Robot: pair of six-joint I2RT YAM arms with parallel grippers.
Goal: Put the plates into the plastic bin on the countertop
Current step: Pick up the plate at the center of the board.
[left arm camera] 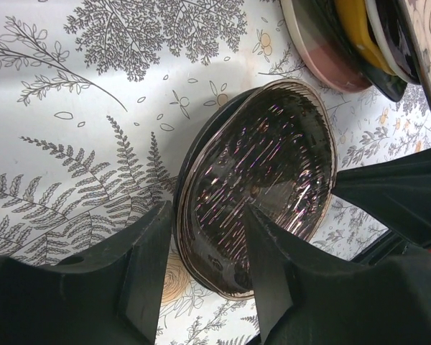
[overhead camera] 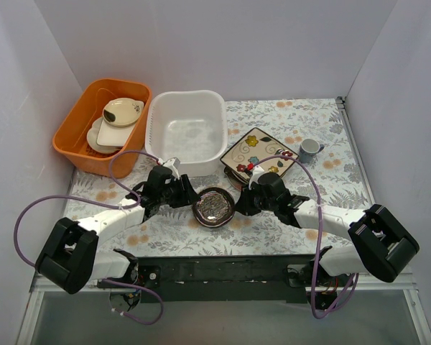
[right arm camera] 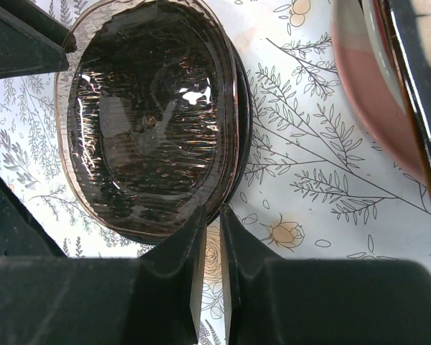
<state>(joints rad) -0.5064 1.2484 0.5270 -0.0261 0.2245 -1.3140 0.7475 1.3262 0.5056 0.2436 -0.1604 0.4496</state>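
White walls boxed in the fern-and-flower printed worktop (overhead camera: 345, 144) you were working over. Your right claw (right arm camera: 213, 212) had its fingers set to a narrow slit, with the tips pinched on the rim of the small dark glossy plate (overhead camera: 213, 207). Your left claw (left arm camera: 205, 212) stood partly open astride the opposite rim. One finger was outside the edge and the other over the plate's hollow. You could not tell from the wrist view whether either finger touched it.

That plate sat near the middle of the worktop, between your two claws. It lay on the near side of the white plastic bin (overhead camera: 152, 122) and apart from it.

Far and right of the plate stood the stack of plates. The cream square floral plate (overhead camera: 257, 152) was on top, and the pink-cream round plate (left arm camera: 323, 57) was lowest in your left wrist view. The stack stood just beside the bin's right wall.

Right of the stack you had the small grey cup (overhead camera: 309, 149). Left of the bin, side by side with it, the orange tub (overhead camera: 72, 136) held the cream dishes (overhead camera: 118, 115).
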